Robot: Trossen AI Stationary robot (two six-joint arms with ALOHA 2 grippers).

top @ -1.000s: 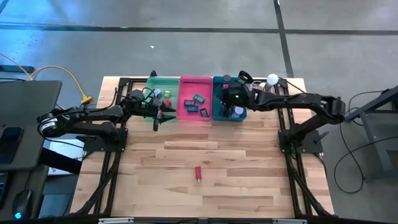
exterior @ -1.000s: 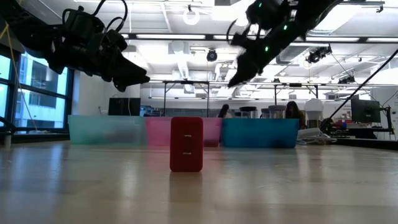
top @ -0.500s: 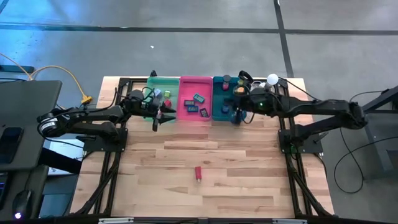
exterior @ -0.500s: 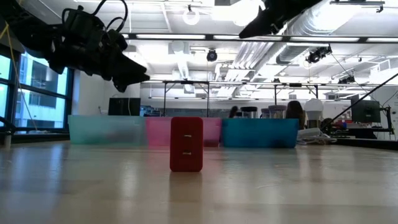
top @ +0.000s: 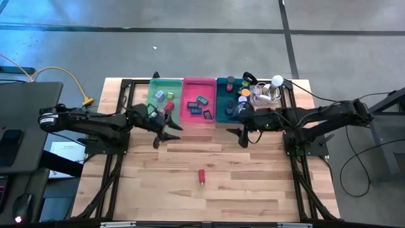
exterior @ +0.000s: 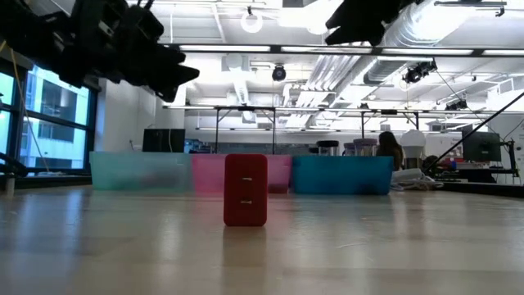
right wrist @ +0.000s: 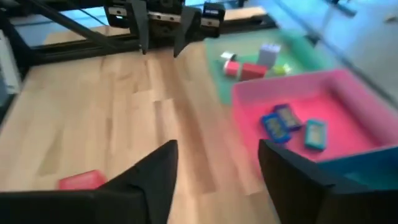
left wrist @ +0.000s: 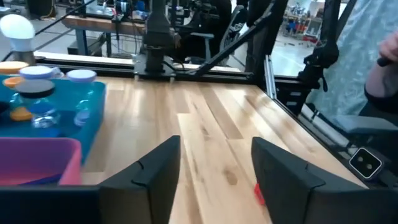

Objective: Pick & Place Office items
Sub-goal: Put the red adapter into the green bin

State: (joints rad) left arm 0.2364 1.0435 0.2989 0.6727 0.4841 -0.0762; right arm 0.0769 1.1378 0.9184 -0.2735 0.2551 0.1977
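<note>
Only a sliver of the red block point(left wrist: 259, 192) peeking out behind one dark finger point(left wrist: 287, 180) in the left wrist view. Smeared by motion in the right wrist view: red block point(right wrist: 81, 180), blue clips point(right wrist: 282, 121), green tray's point(right wrist: 309, 51) contents. From above, small pieces in the teal tray point(top: 221, 107) too tiny to sort, part of them covered by the right arm. At tabletop height, the right claw cropped by the top edge, tray contents lost behind frosted walls, pink tray point(exterior: 282, 172) half masked.
</note>
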